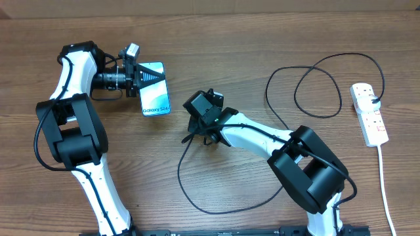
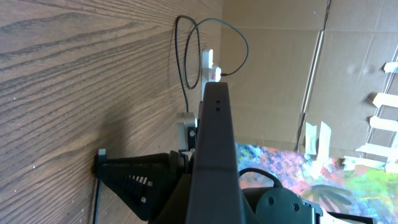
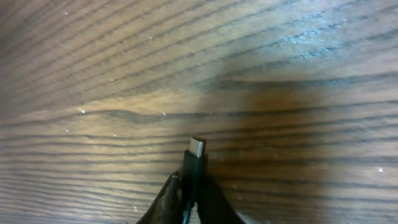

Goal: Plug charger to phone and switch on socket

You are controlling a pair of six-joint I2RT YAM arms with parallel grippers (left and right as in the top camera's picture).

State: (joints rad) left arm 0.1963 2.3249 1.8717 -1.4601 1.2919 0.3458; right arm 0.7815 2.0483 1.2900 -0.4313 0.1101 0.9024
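Phone shows left of centre on the bench in the overhead view, screen facing the camera, with the left tool clamped across its face from the left edge. The right tool is mid-bench, well apart from the phone, shut on the end of the charger. The thin black cable loops loosely across to the socket at the far right, whose switches are too small to read.

From the left wrist, the phone appears edge-on as a dark slab rising from the tool. Two small holes show in its end face, but I cannot tell whether a port is there.

From the right wrist, the plug tip pokes out just past the closed fingers, its metal end bare and near the wood.

The cable looks light and limp, so only the stiff plug body gives control, and a hold close behind the tip suits it. The phone looks slick and glass-faced, best pinched by its edges.
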